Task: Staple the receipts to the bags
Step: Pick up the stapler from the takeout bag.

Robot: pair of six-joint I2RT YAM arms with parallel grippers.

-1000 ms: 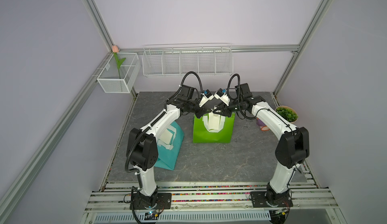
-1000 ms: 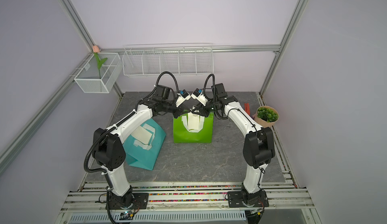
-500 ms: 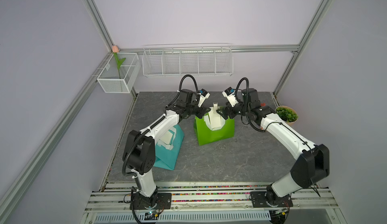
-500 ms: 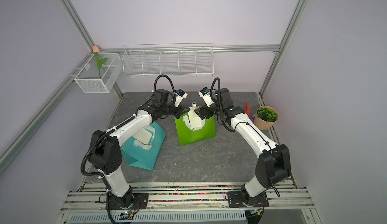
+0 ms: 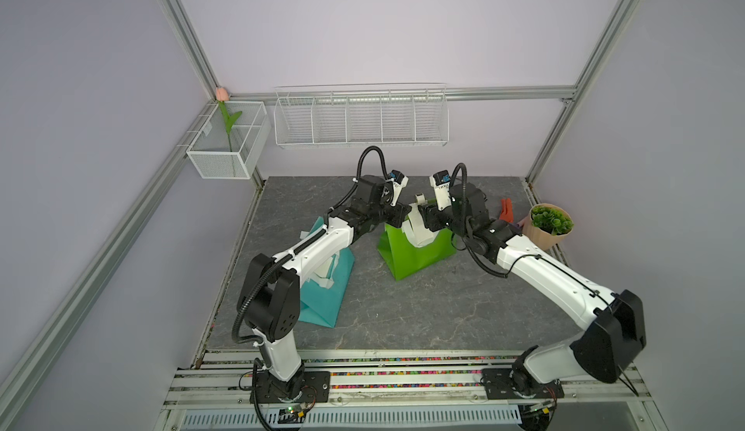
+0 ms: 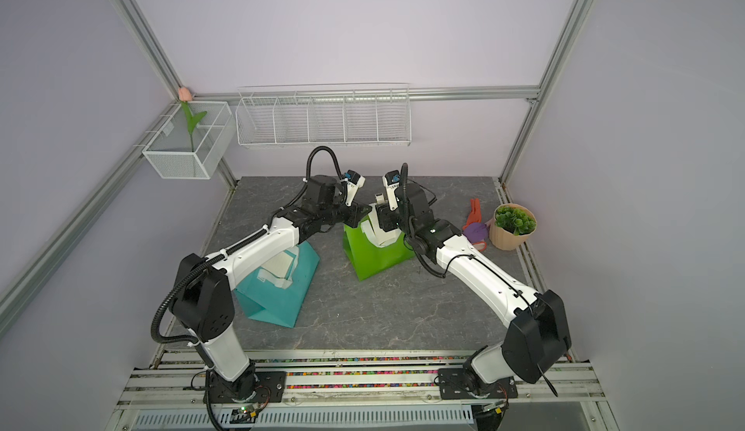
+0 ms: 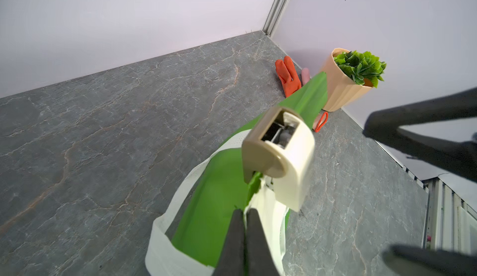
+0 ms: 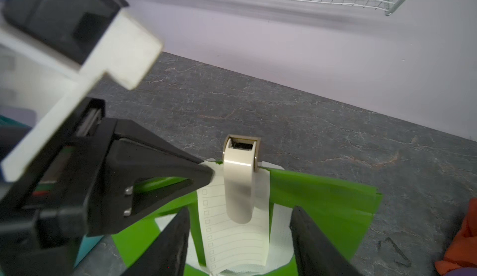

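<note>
The bright green bag stands skewed mid-table. A cream lined receipt hangs down its face. My left gripper is shut on the bag's top edge at the receipt's upper corner. The small white stapler sits clamped over that edge and the receipt. My right gripper is open, its fingers on either side of the stapler and apart from it. The teal bag lies at the left under my left arm, with a receipt on its face.
A beige plant pot stands at the right edge, with an orange glove-like object and a purple item beside it. A wire rack hangs on the back wall. A mesh box holding a tulip is mounted back left.
The right gripper's jaws have come apart around the stapler and its elbow has swung out to the right. The green bag has turned askew. The left gripper keeps its pinch.
</note>
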